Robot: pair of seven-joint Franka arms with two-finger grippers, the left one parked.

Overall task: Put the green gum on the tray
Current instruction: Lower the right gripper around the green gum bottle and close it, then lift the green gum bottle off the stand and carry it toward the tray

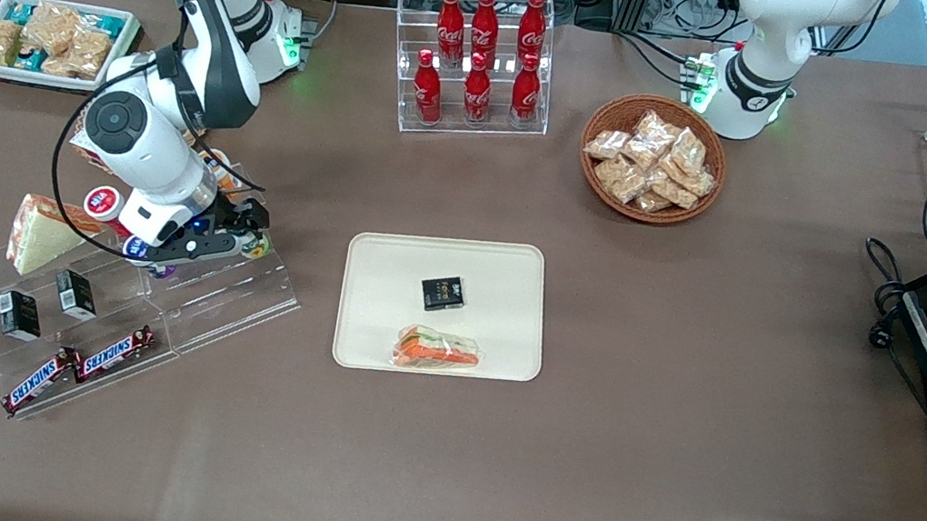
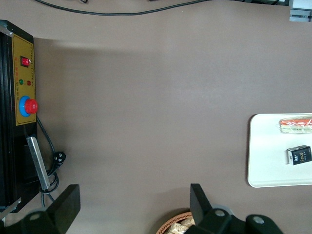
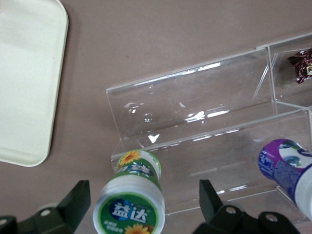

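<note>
The green gum [image 3: 130, 202], a small bottle with a white-and-green lid and a green-yellow label, stands on a step of a clear acrylic shelf [image 3: 195, 112]. My right gripper [image 3: 144, 204] is open just above it, with one finger on each side of the lid and gaps on both sides. In the front view the gripper [image 1: 242, 232] hangs over the shelf at the working arm's end and hides most of the gum. The cream tray [image 1: 508, 267] lies mid-table and also shows in the right wrist view [image 3: 24, 83].
A purple-lidded bottle [image 3: 287, 168] stands beside the gum on the same shelf, and a red-lidded one [image 1: 103, 203] is close by. The tray holds a black box [image 1: 442, 292] and a wrapped sandwich [image 1: 438, 350]. The shelf's lower steps [image 1: 237, 300] hold small boxes and Snickers bars [image 1: 114, 353].
</note>
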